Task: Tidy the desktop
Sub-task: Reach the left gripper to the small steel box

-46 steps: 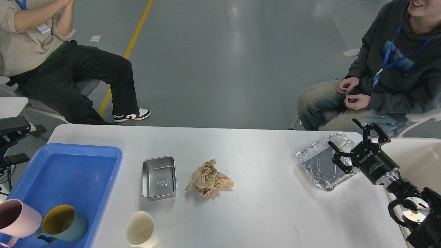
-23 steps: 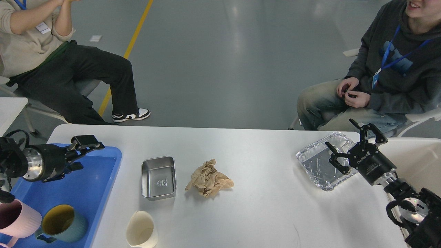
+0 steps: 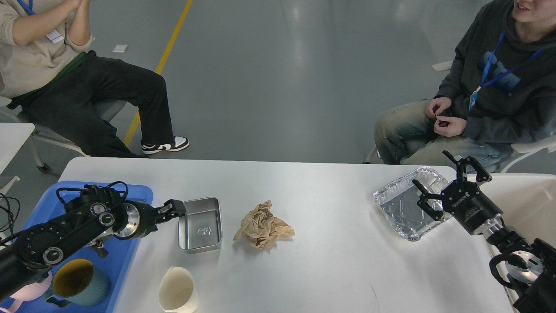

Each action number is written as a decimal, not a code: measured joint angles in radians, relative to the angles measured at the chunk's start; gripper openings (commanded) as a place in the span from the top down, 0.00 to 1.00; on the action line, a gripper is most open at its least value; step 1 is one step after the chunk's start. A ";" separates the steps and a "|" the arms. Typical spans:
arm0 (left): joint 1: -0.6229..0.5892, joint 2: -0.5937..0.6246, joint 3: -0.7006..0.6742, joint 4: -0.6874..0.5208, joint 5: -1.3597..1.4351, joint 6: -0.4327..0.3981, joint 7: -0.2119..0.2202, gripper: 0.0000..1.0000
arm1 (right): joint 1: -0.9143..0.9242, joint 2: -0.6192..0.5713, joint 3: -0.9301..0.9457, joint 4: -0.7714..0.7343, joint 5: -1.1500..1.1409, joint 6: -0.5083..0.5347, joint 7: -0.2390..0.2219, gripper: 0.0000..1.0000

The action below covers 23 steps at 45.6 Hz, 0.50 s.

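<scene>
The white desktop [image 3: 330, 261] carries a steel tin [image 3: 200, 224], a crumpled brown paper [image 3: 263, 225], a foil tray [image 3: 402, 204] and a cream paper cup [image 3: 178, 291] standing upright at the front edge. My left gripper [image 3: 174, 208] reaches in from the left and sits at the tin's left rim. It is dark and small, so its fingers cannot be clearly told apart. My right gripper [image 3: 431, 168] hangs open over the far right corner of the foil tray, holding nothing.
A blue tray [image 3: 139, 191] at the left holds a teal mug [image 3: 80, 282] and a pink mug [image 3: 26, 295], mostly hidden by my left arm. A cream-white bin [image 3: 525, 200] stands off the right edge. Two seated people sit beyond the far edge.
My left arm has swung in from the left, over the blue tray, to the steel tin's left rim. The right gripper has barely shifted and stays open over the foil tray.
</scene>
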 measured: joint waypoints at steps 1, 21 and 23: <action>-0.001 -0.011 0.002 0.012 0.009 0.000 0.000 0.35 | 0.000 0.000 0.000 0.000 0.000 0.000 0.000 0.00; -0.005 -0.098 0.040 0.095 0.092 0.002 0.002 0.83 | -0.010 0.000 0.001 0.000 0.000 0.003 0.002 0.00; -0.008 -0.099 0.041 0.098 0.093 0.002 0.005 0.86 | -0.012 0.000 0.001 0.000 0.000 0.003 0.002 0.00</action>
